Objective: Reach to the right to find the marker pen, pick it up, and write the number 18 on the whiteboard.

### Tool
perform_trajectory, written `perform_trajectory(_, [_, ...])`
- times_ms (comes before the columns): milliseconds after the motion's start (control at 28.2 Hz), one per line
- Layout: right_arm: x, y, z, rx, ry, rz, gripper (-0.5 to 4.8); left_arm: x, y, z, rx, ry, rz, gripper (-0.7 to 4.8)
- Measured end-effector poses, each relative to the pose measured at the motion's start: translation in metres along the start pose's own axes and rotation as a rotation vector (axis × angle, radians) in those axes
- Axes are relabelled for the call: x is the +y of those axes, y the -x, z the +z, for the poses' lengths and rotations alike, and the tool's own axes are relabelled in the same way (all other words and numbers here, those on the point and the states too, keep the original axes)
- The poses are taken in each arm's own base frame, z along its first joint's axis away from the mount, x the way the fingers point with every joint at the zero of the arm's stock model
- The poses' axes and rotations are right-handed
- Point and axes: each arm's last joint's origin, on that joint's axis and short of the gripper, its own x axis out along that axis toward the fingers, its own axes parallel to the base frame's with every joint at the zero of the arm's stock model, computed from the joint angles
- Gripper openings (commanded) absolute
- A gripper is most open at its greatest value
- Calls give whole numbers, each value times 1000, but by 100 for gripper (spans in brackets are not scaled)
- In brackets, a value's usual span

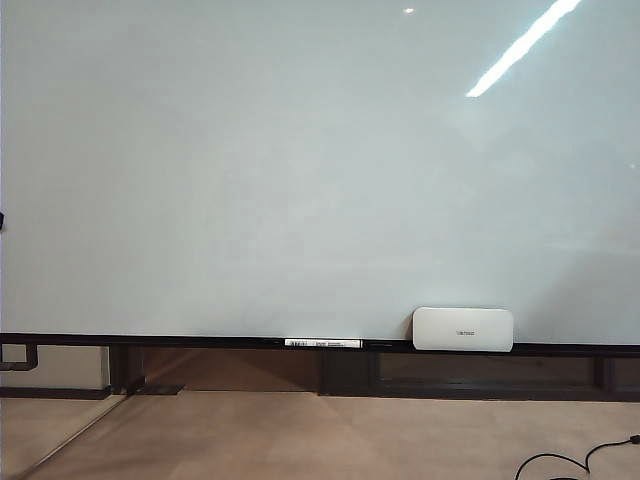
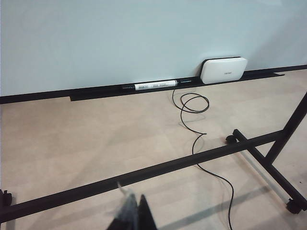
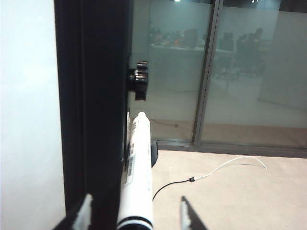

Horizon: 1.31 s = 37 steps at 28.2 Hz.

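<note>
The whiteboard [image 1: 300, 160] fills the exterior view, blank. On its lower rail [image 1: 200, 341] lie a labelled marker [image 1: 323, 343] and, right of it, an eraser [image 1: 463, 329]. The left hand [image 2: 130, 215], low in its view, is unreadable. The right hand [image 3: 134, 211] stands open astride the marker pen [image 3: 138, 167] by the board's frame, ready to grasp.

right pincer [image 3: 135, 213] fingers parted astride the marker pen [image 3: 136, 172], black frame post [image 3: 93, 105] close alongside, open floor opposite
</note>
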Motion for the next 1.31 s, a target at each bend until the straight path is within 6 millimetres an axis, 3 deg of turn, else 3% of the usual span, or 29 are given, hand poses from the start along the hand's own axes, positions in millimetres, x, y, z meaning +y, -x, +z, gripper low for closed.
perform_trajectory(461, [-1, 0, 0, 6, -7, -20, 163, 0, 0, 0, 0, 0, 2, -5])
perform_trajectory(639, [-1, 0, -1, 13, -13, -18, 29, 0, 0, 0, 0, 0, 7, -5])
perform_trajectory(710, [0, -1, -1, 14, -16, -18, -1, 0, 0, 0, 0, 0, 8, -5])
perform_trajectory(1313, [-1, 0, 3, -25, -84, -17, -1, 0, 0, 0, -1, 2, 8, -5])
